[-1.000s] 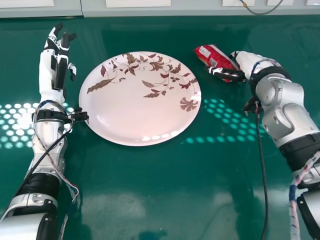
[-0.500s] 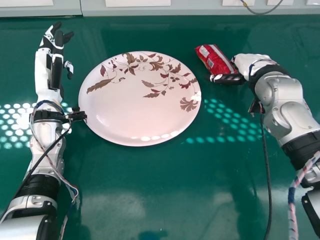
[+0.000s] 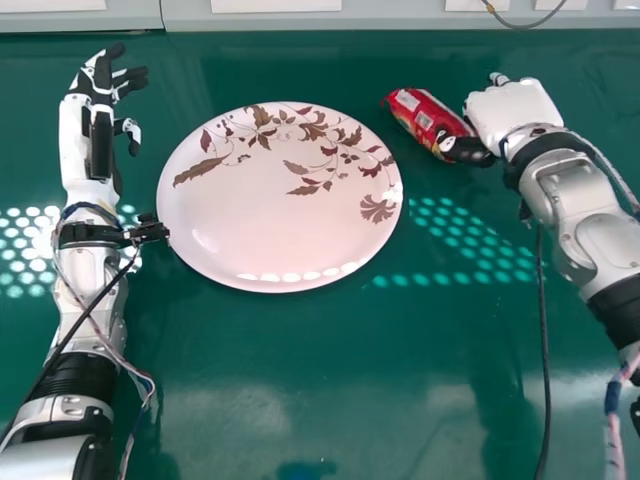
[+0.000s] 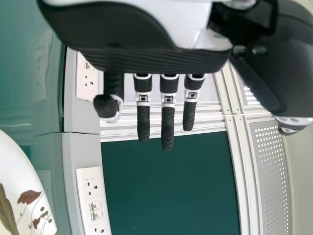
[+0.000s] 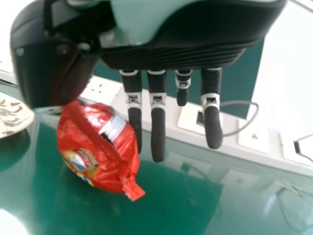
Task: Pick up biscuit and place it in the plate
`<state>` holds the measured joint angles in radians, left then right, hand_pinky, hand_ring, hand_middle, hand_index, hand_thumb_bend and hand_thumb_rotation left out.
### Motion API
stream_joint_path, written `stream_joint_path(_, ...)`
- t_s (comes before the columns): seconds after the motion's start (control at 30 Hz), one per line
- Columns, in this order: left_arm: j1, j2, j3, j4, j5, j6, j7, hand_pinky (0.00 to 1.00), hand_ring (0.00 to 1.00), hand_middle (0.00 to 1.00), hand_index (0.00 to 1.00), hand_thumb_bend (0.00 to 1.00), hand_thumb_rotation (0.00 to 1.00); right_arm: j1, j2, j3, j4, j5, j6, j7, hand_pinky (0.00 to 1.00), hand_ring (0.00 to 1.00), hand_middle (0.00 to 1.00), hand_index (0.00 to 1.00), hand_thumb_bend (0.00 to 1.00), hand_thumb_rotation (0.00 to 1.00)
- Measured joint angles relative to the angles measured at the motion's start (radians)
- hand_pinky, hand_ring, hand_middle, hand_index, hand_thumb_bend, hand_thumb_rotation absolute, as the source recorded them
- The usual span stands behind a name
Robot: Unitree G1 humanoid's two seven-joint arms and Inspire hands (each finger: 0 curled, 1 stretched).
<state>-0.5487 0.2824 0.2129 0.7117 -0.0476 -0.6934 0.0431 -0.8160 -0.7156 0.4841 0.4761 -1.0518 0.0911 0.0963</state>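
Taking the plate [image 3: 250, 225] as a clock dial in the head view, with twelve at the far side, the biscuit [image 3: 420, 118] is lying just off the rim toward two o'clock, its red pack slanting from ten to four. Compared with the frame half a second ago, the right hand [image 3: 513, 110] is sitting slightly farther toward twelve and its forearm farther toward three; its thumb, which was stretching alongside the pack, is now overlapping the pack's near end, and the pack itself is angling slightly differently. The left hand [image 3: 100, 112] is resting toward ten o'clock, its arm lying slightly nearer nine than before, while the plate is staying put. The pack is showing pale label patches in the head view, and a yellow-and-blue emblem and a silvery patch in the right wrist view. There, the right hand is holding its fingers [image 5: 158, 129] straight and slightly spread, with the biscuit beside them on the thumb side; whether it is being pinched, I cannot tell. The left hand is keeping its fingers [image 4: 167, 127] loosely extended. Brown and reddish leaves are decorating the plate, mainly from eleven round to three, and the green table [image 3: 300, 380] is reflecting light.
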Motion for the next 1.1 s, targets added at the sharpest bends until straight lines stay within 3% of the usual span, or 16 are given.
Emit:
stream_joint_path(0.3,0.005,-0.001,0.001,-0.006,-0.006,0.004,-0.002,0.00,0.71,0.66,0.78,0.88,1.00,0.014,0.002,-0.039,-0.008,0.026,-0.002,-0.050,0.30,0.42,0.51,0.53,0.49,0.00)
stream_joint_path(0.8,0.011,0.000,0.001,-0.017,-0.006,0.010,-0.002,0.00,0.71,0.66,0.78,0.88,1.00,0.025,0.027,-0.091,-0.071,0.084,0.038,-0.014,0.29,0.40,0.48,0.57,0.49,0.00)
stream_joint_path(0.87,0.011,0.000,0.001,-0.017,-0.006,0.010,-0.002,0.00,0.71,0.66,0.79,0.89,1.00,0.025,0.044,-0.100,-0.071,0.103,0.062,0.018,0.26,0.33,0.43,0.53,0.84,0.28)
stream_joint_path(0.9,0.011,0.000,0.001,-0.017,-0.005,0.010,-0.002,0.00,0.71,0.66,0.79,0.90,1.00,0.025,0.053,-0.102,-0.071,0.106,0.079,0.031,0.25,0.32,0.43,0.54,0.91,0.38)
stream_joint_path(0.93,0.011,-0.001,0.001,-0.018,-0.003,0.012,0.001,0.00,0.71,0.66,0.79,0.90,1.00,0.024,0.067,-0.103,-0.071,0.106,0.102,0.052,0.25,0.32,0.43,0.54,0.94,0.43)
stream_joint_path(1.0,0.014,-0.002,0.001,-0.026,-0.002,0.018,0.005,0.00,0.72,0.68,0.80,0.90,1.00,0.022,0.081,-0.098,-0.069,0.096,0.125,0.058,0.29,0.40,0.53,0.62,0.99,0.61)
stream_joint_path(1.1,0.016,-0.004,0.001,-0.032,-0.002,0.023,0.010,0.00,0.72,0.68,0.80,0.90,1.00,0.002,0.095,-0.081,-0.047,0.072,0.143,0.061,0.32,0.46,0.63,0.73,1.00,0.69)
